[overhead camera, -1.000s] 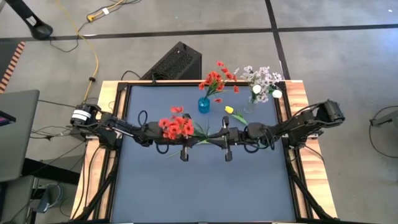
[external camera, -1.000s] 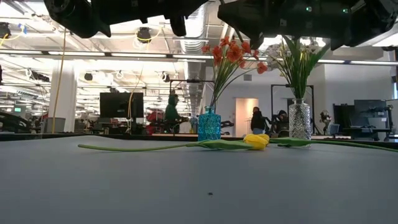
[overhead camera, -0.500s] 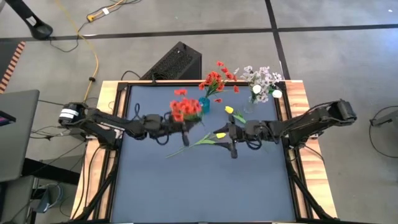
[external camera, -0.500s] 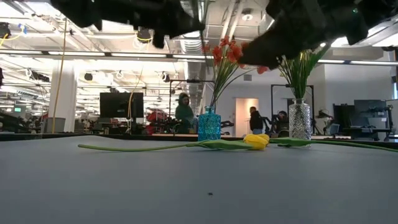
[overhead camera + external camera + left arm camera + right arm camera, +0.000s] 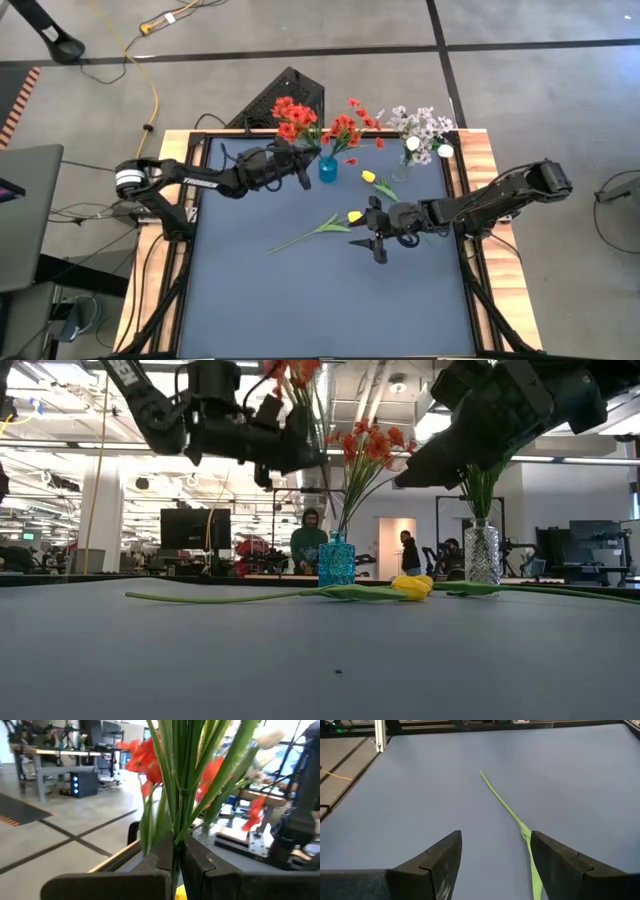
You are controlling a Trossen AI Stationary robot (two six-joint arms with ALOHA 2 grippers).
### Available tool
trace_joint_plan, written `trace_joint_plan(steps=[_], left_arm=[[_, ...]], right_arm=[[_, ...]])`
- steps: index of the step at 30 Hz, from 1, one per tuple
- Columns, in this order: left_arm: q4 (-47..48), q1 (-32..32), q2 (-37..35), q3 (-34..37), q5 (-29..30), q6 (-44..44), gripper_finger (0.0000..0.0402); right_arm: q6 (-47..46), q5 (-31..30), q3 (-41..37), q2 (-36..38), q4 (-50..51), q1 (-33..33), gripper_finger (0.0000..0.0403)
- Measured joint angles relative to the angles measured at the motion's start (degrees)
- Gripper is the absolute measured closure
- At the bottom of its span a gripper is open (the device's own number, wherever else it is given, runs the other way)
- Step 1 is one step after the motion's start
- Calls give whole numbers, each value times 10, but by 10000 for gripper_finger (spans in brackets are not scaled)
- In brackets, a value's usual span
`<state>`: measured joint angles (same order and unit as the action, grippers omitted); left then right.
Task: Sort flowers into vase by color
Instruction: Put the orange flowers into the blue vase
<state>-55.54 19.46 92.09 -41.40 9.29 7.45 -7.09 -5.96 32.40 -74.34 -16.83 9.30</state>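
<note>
Nearest on the dark tabletop [image 5: 300,300] lay a yellow tulip [image 5: 318,229], flat, its green stem stretched toward the left arm's side and its bloom just beside the right end effector [image 5: 374,232]; that end effector hovered over the middle with its fingers apart, holding nothing; its wrist view showed only the green stem running between the spread fingers [image 5: 432,865]. Farther back, a second yellow tulip [image 5: 369,177] rested near the clear vase [image 5: 402,170] with its white tulips and lilac sprays. Beside it stood the blue vase [image 5: 328,168], red blossoms already in; the left end effector [image 5: 300,168] was clamped on a bunch of red flowers [image 5: 292,118], lifted upright just beside that blue vase at the back edge.
</note>
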Motion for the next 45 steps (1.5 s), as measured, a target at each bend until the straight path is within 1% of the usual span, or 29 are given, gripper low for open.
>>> trace_joint_plan(steps=[3,12,27,30,34,40,45], left_arm=[[-16,6,18,0,6,0,401],[-36,11,18,0,15,-22,401],[-21,13,18,0,21,-22,401],[-23,14,33,-17,19,-22,401],[1,15,69,-54,10,-35,401],[16,14,69,-62,18,-52,401],[44,14,54,-62,-7,-39,401]], right_arm=[[0,0,0,1,2,0,139],[0,0,0,0,1,-3,139],[-1,-1,0,0,-27,-3,139],[-4,-1,0,0,-31,-3,139],[-12,-1,1,0,-31,-3,139],[-24,-1,1,0,-12,14,139],[-17,0,1,0,-7,19,139]])
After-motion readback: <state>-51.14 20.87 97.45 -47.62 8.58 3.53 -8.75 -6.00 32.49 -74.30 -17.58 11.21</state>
